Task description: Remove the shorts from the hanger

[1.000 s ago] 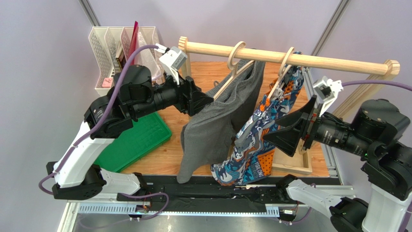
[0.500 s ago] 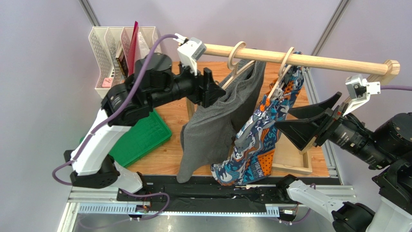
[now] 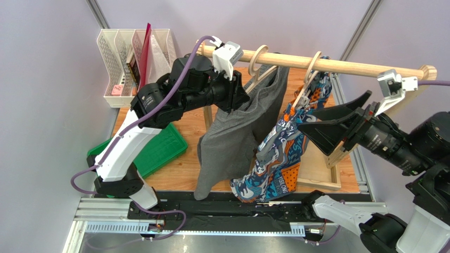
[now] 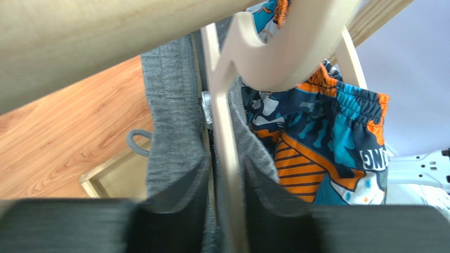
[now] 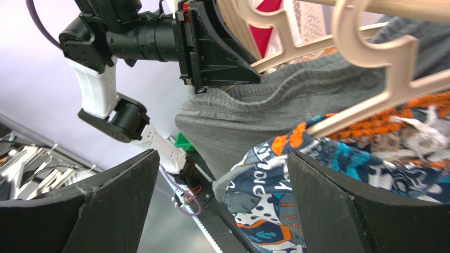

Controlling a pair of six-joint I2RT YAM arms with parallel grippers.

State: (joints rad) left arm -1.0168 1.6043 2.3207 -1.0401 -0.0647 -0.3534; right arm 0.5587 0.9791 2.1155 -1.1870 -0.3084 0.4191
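Light is bright, soft and even, shadows faint. In my left wrist view my left gripper (image 4: pixel 224 221) and the near rod (image 4: pixel 79 42) blur; overhead view sharp.

Left gripper (image 3: pixel 240 100) moves toward the middle, under rod (image 3: pixel 348 67), at grey shorts (image 3: pixel 227 142) waistband. Right gripper (image 3: pixel 311 125) rises, open, beside patterned shorts (image 3: pixel 274 158).

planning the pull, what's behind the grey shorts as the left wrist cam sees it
The patterned shorts hang right behind, with a wooden tray lower down. The grey shorts cover the patterned pair's near side and most of the tray.
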